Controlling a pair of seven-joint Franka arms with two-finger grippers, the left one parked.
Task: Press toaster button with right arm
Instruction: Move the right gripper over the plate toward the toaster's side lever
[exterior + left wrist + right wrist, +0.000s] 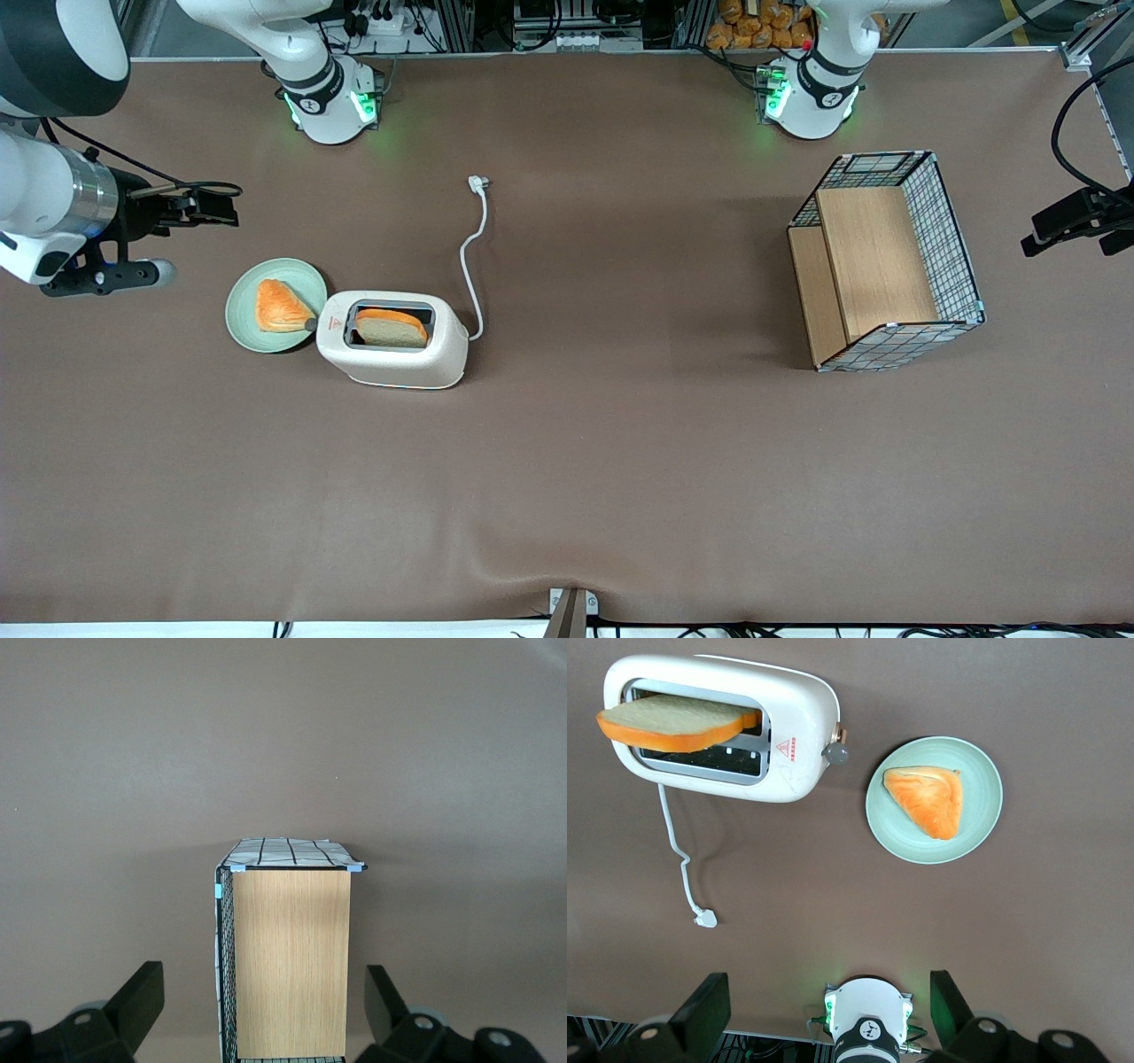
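I see the toaster (392, 340) on the counter (620, 461), bread in its slot, button (834, 752) facing the green plate (244, 310) — my gripper (221, 206) hovering apart, jaws released, toward the working arm's end.

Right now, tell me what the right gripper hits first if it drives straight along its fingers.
Probably the bare table, not the button. The open gripper hangs high, aimed down at cloth farther from the front camera than the toaster and plate. Depth is uncertain.
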